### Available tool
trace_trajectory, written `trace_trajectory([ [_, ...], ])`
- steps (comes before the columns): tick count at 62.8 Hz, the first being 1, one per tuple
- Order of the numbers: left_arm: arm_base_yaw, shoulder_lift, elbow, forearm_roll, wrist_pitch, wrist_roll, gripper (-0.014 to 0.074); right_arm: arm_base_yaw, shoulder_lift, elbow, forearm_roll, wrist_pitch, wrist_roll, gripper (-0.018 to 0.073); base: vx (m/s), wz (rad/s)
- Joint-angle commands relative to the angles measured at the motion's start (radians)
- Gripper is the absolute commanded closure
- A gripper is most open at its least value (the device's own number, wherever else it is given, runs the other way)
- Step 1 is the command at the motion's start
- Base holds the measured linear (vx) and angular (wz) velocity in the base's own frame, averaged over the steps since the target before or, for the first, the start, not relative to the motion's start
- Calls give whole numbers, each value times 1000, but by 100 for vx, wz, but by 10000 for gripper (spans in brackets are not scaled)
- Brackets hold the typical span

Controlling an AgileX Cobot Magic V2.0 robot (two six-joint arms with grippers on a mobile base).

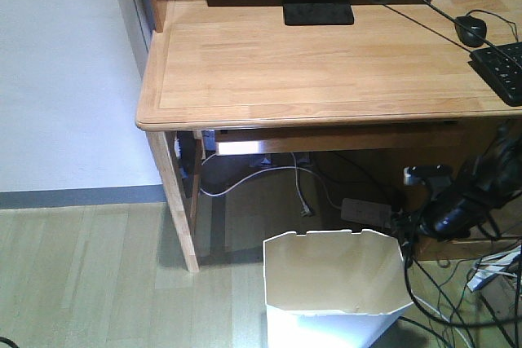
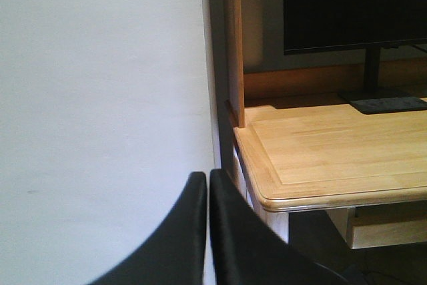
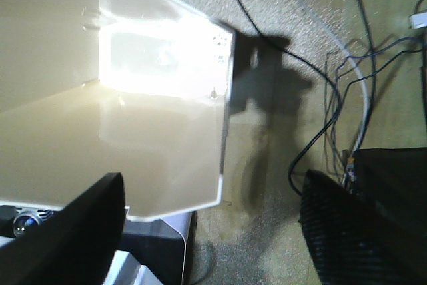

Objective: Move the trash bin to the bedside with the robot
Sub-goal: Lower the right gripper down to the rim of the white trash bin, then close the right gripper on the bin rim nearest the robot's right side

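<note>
Relocation is judged barely begun: trash bin [image 1: 334, 275] is seen ungrasped by the bench [image 1: 310, 63], right end effector [image 3: 213, 178] spread apart at its rim, left end effector [image 2: 207, 175] pressed together.

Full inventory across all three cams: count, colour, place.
trash bin: one, white with cream inside, on the floor in front of the desk
desk: one, light wood, against the wall
wall: one, white, left of the desk
monitor: one, black, back of the desk
keyboard: one, black, desk's right side
mouse: one, black, behind the keyboard
cables: several, black and white, under the desk
left gripper: one, black, shut on nothing, well short of the desk's left corner
right gripper: one, black, open, bin's wall between its fingers, contact unclear
</note>
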Motion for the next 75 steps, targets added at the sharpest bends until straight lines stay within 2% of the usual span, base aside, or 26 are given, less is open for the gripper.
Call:
trace_trajectory([
  [1,-6,-8,12,-9,-74,-14,603,0,36,-67,-3,-13,-9,28,0,0],
  [32,-6,-8,12,-9,-74,-14,603,0,436,-486,-44,131,-14,28,0,0],
  [49,-6,-8,12,-9,-74,-14,603,0,564,-627,-66,211,-3,60,0,0],
  [59,-6,-8,12,-9,-74,-14,603,0,600,-647,-66,211,1,174,0,0],
  [65,-6,-8,12,-9,-74,-14,603,0,608,-647,-65,208,2,353,0,0],
  [70,-6,-8,12,-9,-74,-14,603,0,608,-647,-61,207,4,545,0,0],
  [72,-6,-8,12,-9,-74,-14,603,0,608,-647,-54,207,5,575,0,0],
  [75,-6,-8,12,-9,-74,-14,603,0,608,-647,-44,208,5,573,0,0],
])
